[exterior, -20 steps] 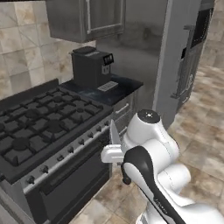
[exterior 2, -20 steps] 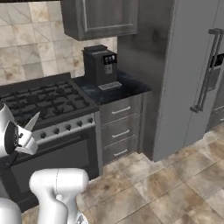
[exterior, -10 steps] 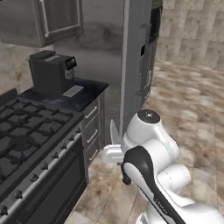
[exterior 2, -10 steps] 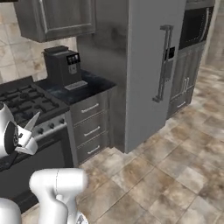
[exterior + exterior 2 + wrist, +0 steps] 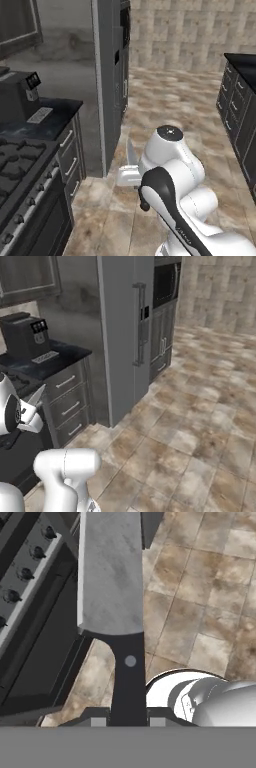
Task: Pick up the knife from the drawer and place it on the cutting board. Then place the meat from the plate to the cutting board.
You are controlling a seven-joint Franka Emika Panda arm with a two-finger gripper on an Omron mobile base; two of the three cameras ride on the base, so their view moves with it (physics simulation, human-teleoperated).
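My gripper (image 5: 128, 717) is shut on the black handle of the knife (image 5: 110, 572). Its wide silver-grey blade points away from the hand, above the stove's edge and the tiled floor. In the left base view the knife (image 5: 131, 152) sticks up from the gripper (image 5: 129, 175) in front of the white arm. In the right base view the knife (image 5: 36, 396) angles up from the gripper (image 5: 28, 415) at the far left. The cutting board, the plate and the meat are out of view.
A black stove (image 5: 20, 175) sits at the left. A coffee machine (image 5: 17, 95) stands on the dark counter (image 5: 52, 122) over closed drawers (image 5: 67, 401). A tall grey fridge (image 5: 125, 331) rises beside them. Dark cabinets (image 5: 240, 110) stand at the right, with open tiled floor (image 5: 190, 421) between.
The whole picture has swung: the base turned, so stove, coffee machine and fridge slid left and more floor shows. The knife stays in the shut gripper.
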